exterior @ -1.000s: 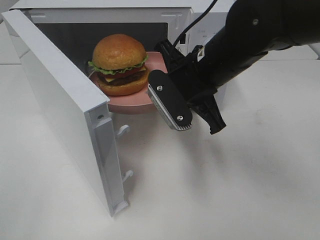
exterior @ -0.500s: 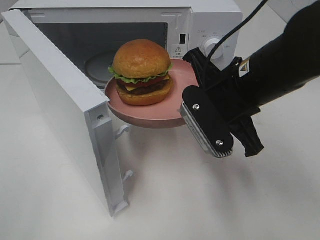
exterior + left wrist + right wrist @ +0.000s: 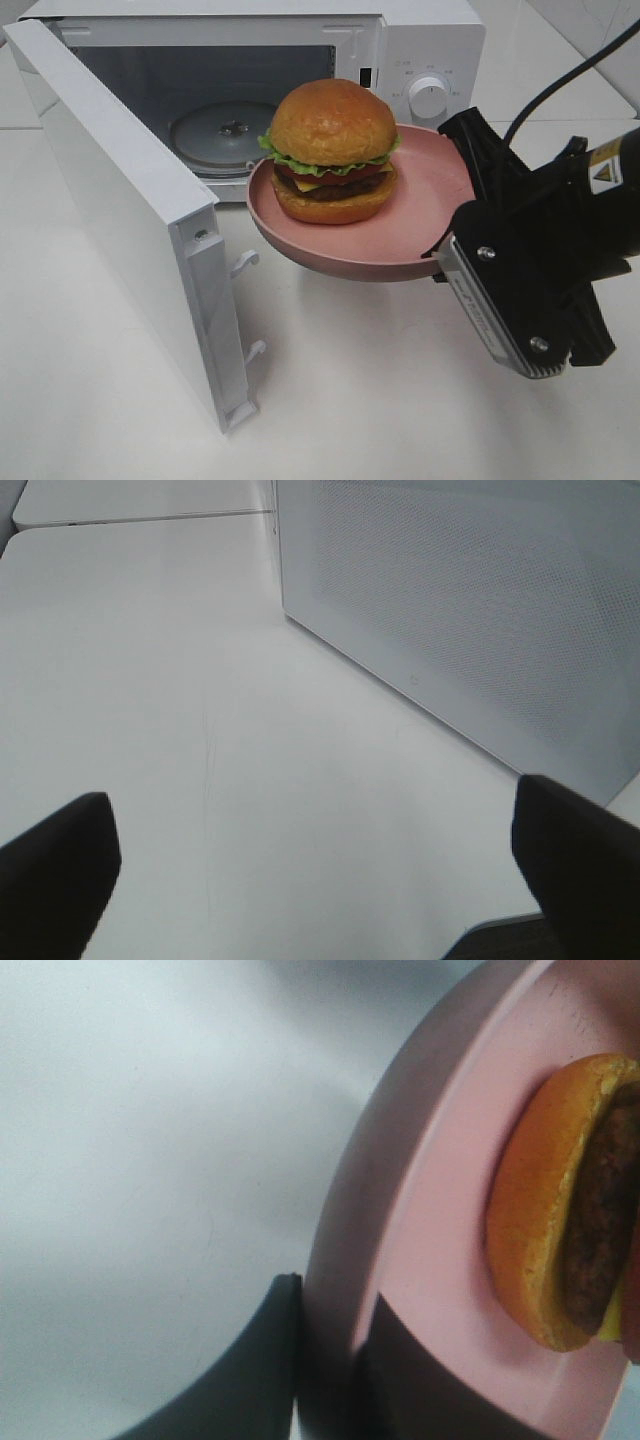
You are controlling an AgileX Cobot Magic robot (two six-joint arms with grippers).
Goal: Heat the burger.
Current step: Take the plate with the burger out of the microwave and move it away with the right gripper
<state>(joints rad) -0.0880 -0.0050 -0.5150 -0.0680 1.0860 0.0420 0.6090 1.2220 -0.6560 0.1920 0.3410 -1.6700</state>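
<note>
The right gripper (image 3: 455, 215) clamps the pink plate's (image 3: 430, 185) rim; the burger (image 3: 330, 150) sits on the plate; left gripper (image 3: 310, 865) gapes

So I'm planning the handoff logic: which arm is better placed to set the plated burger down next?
The right. Its gripper is shut on the pink plate's rim, holding the burger in the air in front of the open microwave. The left gripper is open and empty, beside the microwave's outer wall.
</note>
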